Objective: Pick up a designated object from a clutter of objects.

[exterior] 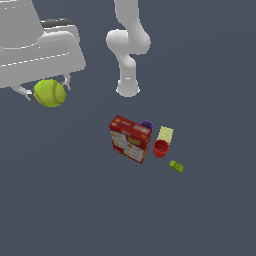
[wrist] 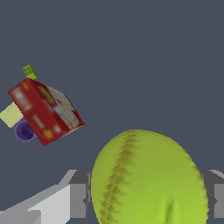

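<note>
The yellow-green ball (exterior: 50, 93) with reddish seams hangs between my fingers, high at the exterior view's left, well away from the clutter. My gripper (exterior: 46, 92) is shut on it. In the wrist view the ball (wrist: 148, 179) fills the space between my two fingers (wrist: 78, 199). The clutter sits on the floor: a red printed cracker box (exterior: 130, 139), a purple cup (exterior: 147, 124) behind it, a red cup (exterior: 160, 148), a pale yellow-green box (exterior: 165, 134) and a small green block (exterior: 176, 166).
The arm's white base (exterior: 128, 89) stands behind the clutter. In the wrist view the cracker box (wrist: 45, 111), purple cup (wrist: 24, 131), pale box (wrist: 11, 114) and green block (wrist: 29, 71) lie far below on the dark grey floor (wrist: 144, 61).
</note>
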